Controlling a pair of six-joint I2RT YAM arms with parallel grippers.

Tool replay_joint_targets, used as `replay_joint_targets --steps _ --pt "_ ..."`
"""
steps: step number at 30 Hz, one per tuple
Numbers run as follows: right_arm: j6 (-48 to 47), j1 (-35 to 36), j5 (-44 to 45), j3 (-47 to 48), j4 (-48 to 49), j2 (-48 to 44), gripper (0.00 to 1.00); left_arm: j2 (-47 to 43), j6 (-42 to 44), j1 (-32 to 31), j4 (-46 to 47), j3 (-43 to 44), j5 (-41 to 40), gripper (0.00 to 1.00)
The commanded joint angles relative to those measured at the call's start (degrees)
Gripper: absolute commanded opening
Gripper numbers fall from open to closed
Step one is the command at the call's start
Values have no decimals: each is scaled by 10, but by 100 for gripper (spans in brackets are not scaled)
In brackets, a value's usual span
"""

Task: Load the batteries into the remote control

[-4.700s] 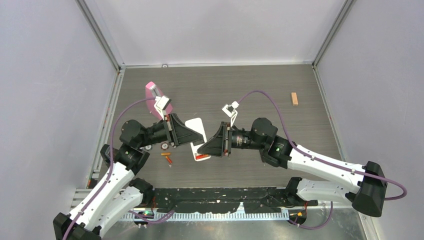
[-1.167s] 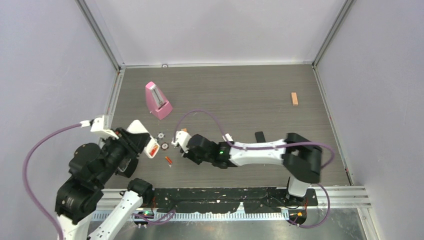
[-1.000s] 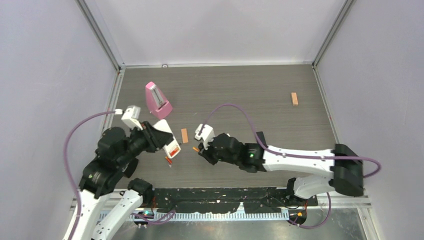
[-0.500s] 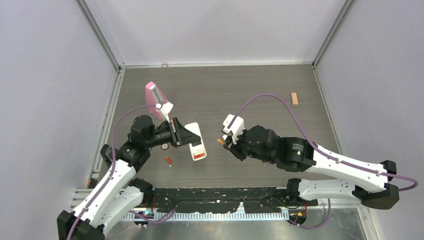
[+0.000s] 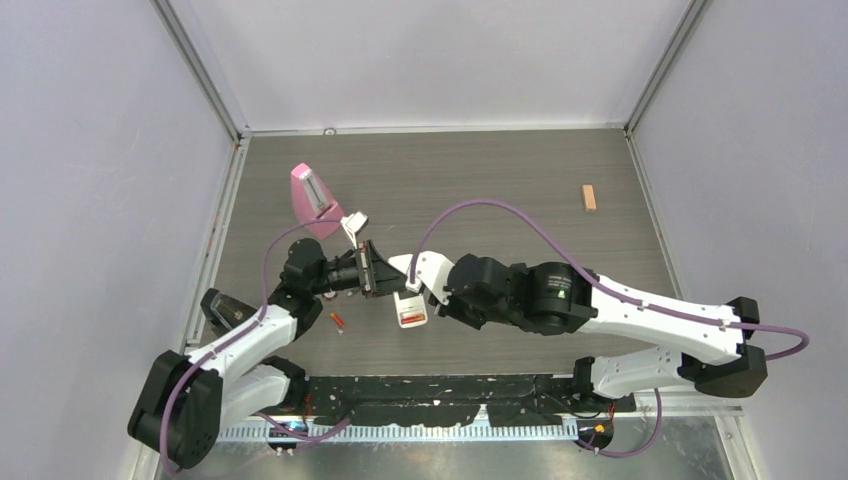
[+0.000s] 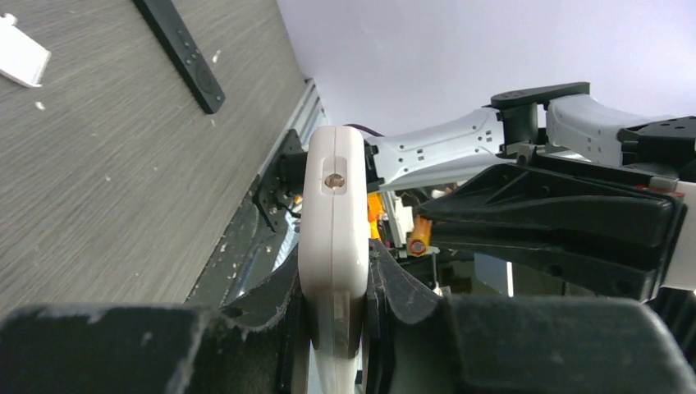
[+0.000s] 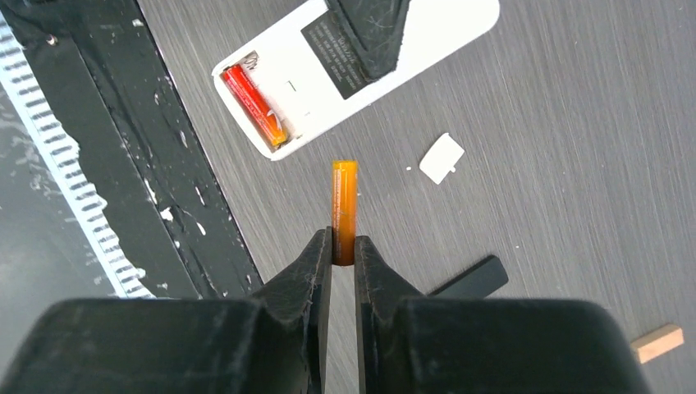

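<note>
We are finding the fingers of the right gripper [image 7: 343,246] clenched on the lower end of the held battery [image 7: 344,209] — an orange cylinder sticking straight out past the tips, clear of the table [image 7: 533,123]. Just beyond its free end we are noting the white remote [image 7: 316,78], back side up with its compartment open. The seated battery [image 7: 256,104], red-orange, is lying in the slot nearer the remote's short edge. The left gripper [image 6: 336,312] is grasping that remote, which is showing edge-on between its pads in the left wrist view.

Further out we are recording:
- a small white cover [image 7: 441,158] lying on the table
- a black remote [image 7: 472,281] near it
- a wooden block [image 7: 657,341] well apart

In the top view we are also recording a loose battery [image 5: 337,320] near the left arm and a pink object [image 5: 312,198] toward the back.
</note>
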Motion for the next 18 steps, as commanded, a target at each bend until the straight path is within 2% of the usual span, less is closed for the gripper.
replay_joint_targets --steps 1,7,18 --pt "-31 8 0 53 -37 21 5 26 -43 -6 157 7 43 0" --pt "-47 19 -35 92 -55 51 5 54 -45 -8 157 7 74 0" --pt "-62 53 -27 118 -63 115 5 56 -42 -11 143 7 81 0"
